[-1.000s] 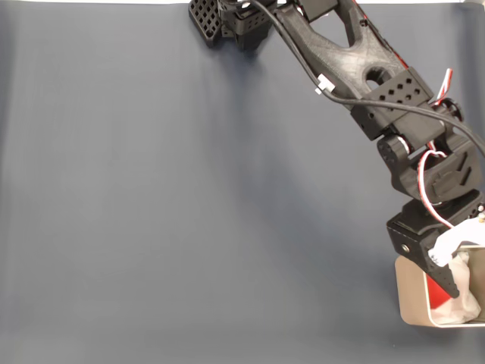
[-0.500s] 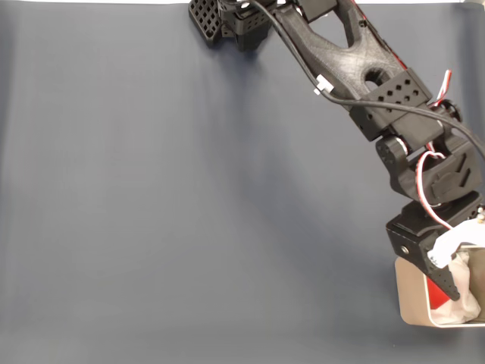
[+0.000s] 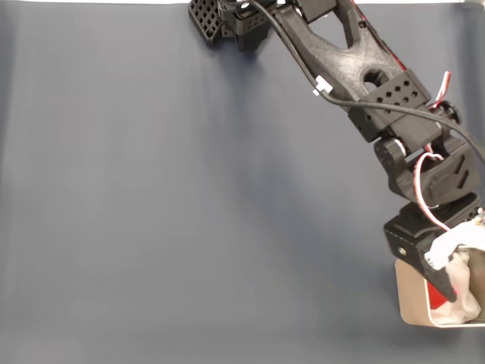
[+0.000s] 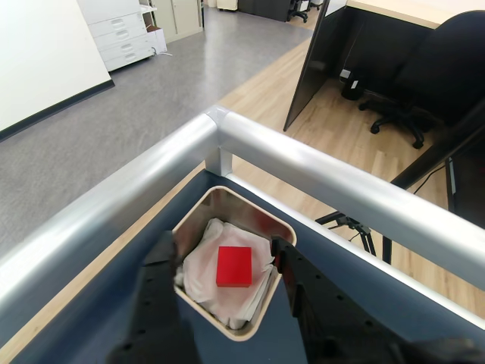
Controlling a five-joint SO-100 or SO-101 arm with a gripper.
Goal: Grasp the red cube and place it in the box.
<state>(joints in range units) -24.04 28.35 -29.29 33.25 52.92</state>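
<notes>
The red cube (image 4: 234, 266) lies flat on the white lining inside the beige box (image 4: 198, 208), near its middle. My gripper (image 4: 221, 247) hangs above the box and is open; its black fingers (image 4: 163, 254) stand on either side of the cube with a gap on each side, touching nothing. In the fixed view the box (image 3: 411, 297) sits at the bottom right edge of the dark blue table. The gripper (image 3: 449, 277) covers part of its opening, and a red sliver of the cube (image 3: 433, 291) shows beside the black finger.
The arm reaches diagonally from its base (image 3: 227, 19) at the top of the fixed view down to the box. A silver metal rail (image 4: 318, 178) borders the table right behind the box. The blue tabletop (image 3: 189, 197) spreads out to the left.
The gripper has shifted slightly down and to the left over the box. The red cube stays in the box.
</notes>
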